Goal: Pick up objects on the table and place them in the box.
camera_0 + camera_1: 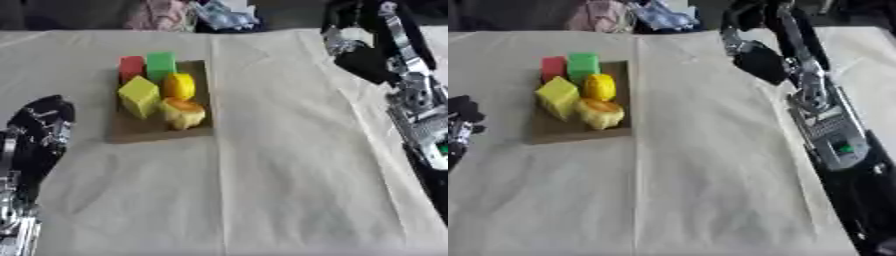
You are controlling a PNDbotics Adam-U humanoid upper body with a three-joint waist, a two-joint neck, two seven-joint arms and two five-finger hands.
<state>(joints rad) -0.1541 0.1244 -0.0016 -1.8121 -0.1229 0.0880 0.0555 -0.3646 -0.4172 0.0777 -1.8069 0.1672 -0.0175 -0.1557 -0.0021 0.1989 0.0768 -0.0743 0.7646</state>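
Left hand point(39, 125) sits at the left edge on the cloth, holding nothing; finger state unreadable, it's a dark blur, and the right eye view cuts most of it off. Just right of it, the flat brown box point(131, 131) holds everything: red block point(131, 66) and green block point(161, 65) at the far end, yellow block point(139, 96) nearer left, a rounded yellow piece point(179, 86) beside it, and a yellow-orange lump point(184, 113) nearest, shape unclear. All five are packed touching. Cream tablecloth point(289, 165) covers the table. Right hand point(754, 57) is at the far right edge, dark, fingers unreadable, gripping nothing visible. Both eye views show a green light on its forearm point(833, 135).
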